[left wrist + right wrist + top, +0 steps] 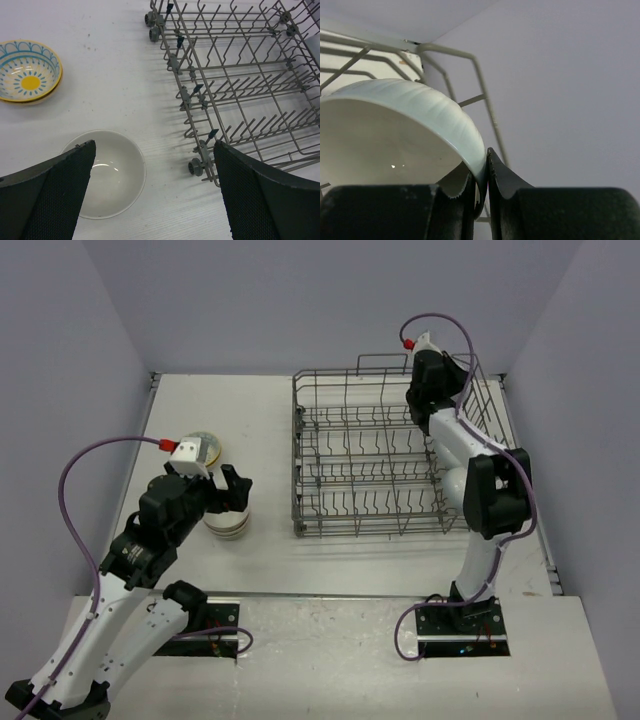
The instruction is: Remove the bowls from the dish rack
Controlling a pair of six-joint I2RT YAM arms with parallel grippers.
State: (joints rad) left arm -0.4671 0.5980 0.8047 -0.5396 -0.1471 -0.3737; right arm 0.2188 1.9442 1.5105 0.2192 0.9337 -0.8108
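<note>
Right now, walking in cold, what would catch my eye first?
The big wire dish rack sits right of centre. At its far right corner the right gripper pinches the rim of a white bowl. On the left, the open left gripper hovers over a plain bowl near a yellow-centred bowl.

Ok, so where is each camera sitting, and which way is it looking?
Top camera: high above and behind the arms, looking down on the table, the dish rack and both arms.
Left wrist camera: on the left arm, looking down past the open left tool at a plain white bowl, a teal-rimmed bowl and the rack's edge.
Right wrist camera: on the right arm, looking along the right tool, shut on a pale bowl at its rim, rack wires behind.
Shared: top and left wrist both show the rack.
</note>
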